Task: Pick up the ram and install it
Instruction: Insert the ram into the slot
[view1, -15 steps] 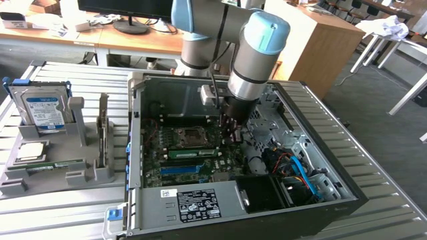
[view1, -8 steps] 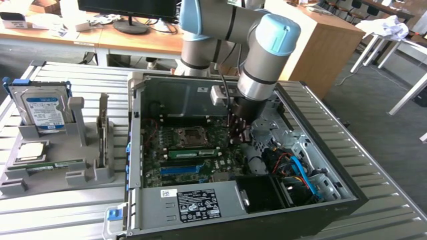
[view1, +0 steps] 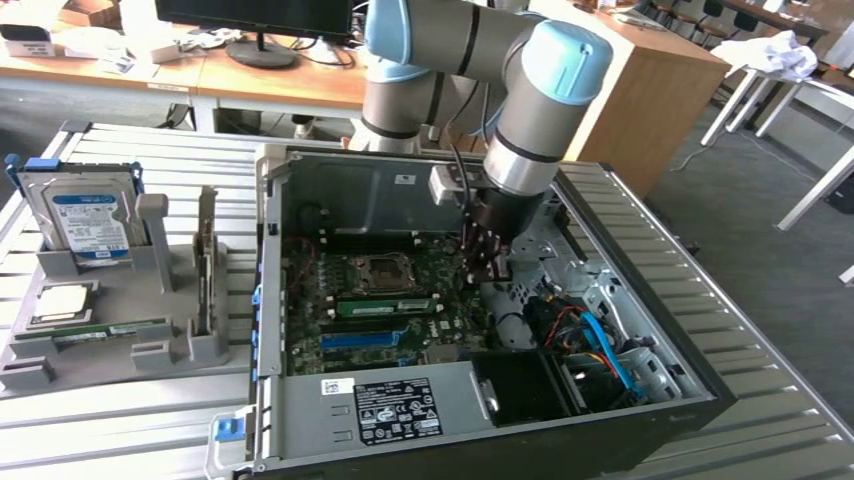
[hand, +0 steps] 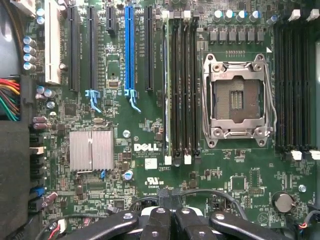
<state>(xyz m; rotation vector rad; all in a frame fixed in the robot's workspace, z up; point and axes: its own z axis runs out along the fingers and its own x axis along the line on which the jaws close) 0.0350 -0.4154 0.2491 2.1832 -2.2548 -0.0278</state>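
Your gripper (view1: 486, 262) had its fingers (hand: 155, 226) drawn together with nothing between them, hanging over the motherboard (view1: 387, 300) inside the open computer case (view1: 641, 400). In the wrist view the fingers sat at the six o'clock edge, above the board's lower strip of small parts and black cables.

Outward from there, a bank of memory slots (hand: 181, 90) lay at about twelve o'clock from the fingers, one of them already carrying a stick seen edge-on (hand: 166, 90). The empty processor socket (hand: 239, 100) sat at one o'clock, a second slot bank (hand: 295, 85) at two o'clock. The blue expansion slot (hand: 130, 50) and the ribbed heatsink (hand: 91, 150) stood at eleven and ten o'clock.

In the exterior view, the ram (view1: 114, 329) lay flat in the grey holder (view1: 107, 360) well outside the case, at roughly nine o'clock from your gripper. Behind it stood the hard drive (view1: 88, 222), with the processor chip (view1: 64, 302) between them. The case's side wall stood between the holder and the board.
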